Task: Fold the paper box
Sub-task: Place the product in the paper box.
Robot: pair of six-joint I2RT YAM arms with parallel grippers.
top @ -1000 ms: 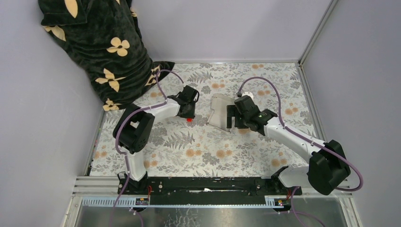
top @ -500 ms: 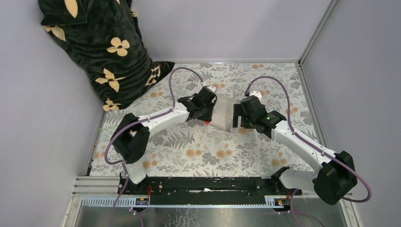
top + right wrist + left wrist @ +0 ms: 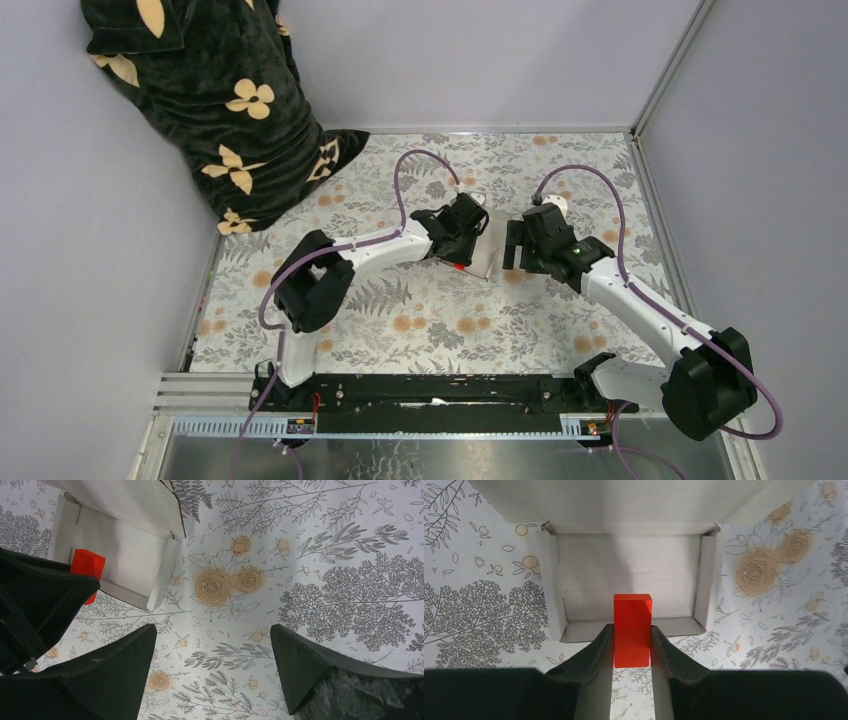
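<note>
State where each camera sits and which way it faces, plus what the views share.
Top external: above and behind, looking down on the table; left arm and right arm meet at the paper box.
Left wrist: on the left arm, looking along the left gripper, shut on a red block at the box.
Right wrist: on the right arm, looking down past the open right gripper at the table.
Shared: both wrist views show box and block.

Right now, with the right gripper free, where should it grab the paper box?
Probably the low side wall of the paper box nearest the open right gripper, coming from the right, one finger inside: it is thin and upright. The left gripper, holding the red block, crowds the adjoining wall.
</note>
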